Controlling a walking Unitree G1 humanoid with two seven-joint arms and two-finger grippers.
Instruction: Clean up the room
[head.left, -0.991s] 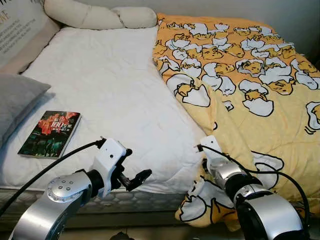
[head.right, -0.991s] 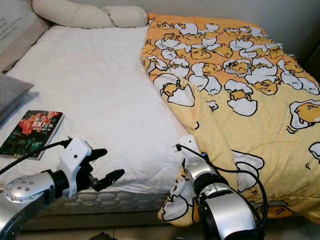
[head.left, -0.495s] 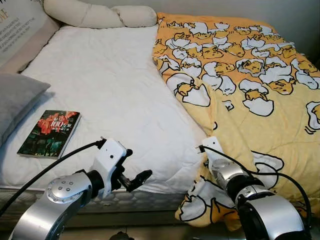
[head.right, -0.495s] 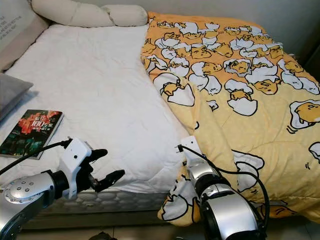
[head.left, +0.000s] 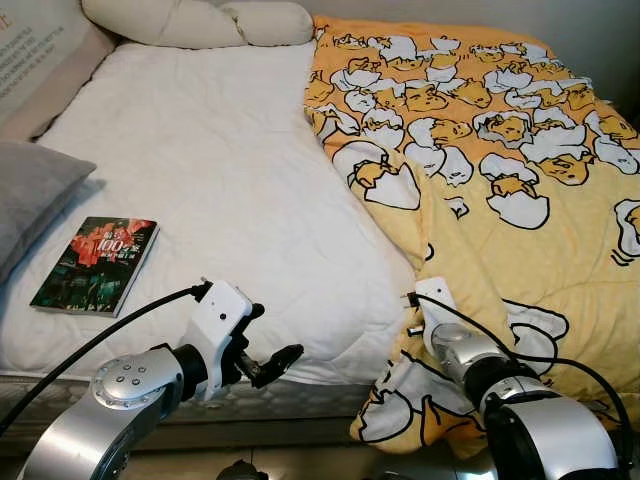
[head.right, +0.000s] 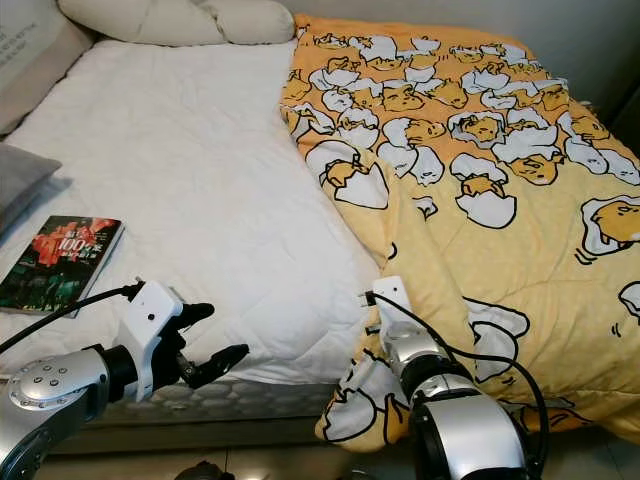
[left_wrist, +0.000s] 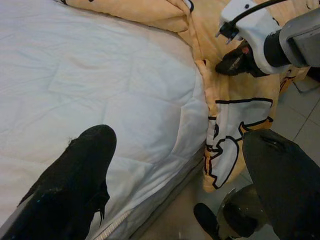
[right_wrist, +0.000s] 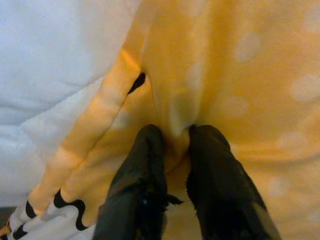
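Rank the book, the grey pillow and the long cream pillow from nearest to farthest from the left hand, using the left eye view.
From the left hand, at the bed's near edge:
1. Book, on the white sheet toward the left edge.
2. Grey pillow, just beyond the book at the bed's left side.
3. Long cream pillow, at the far head of the bed.

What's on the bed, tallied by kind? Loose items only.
Pillows: 3, a long cream pillow, a large pillow with printed lettering, a grey pillow
Books: 1, book
Blankets: 1, yellow blanket, pinched by the right gripper
Total: 5
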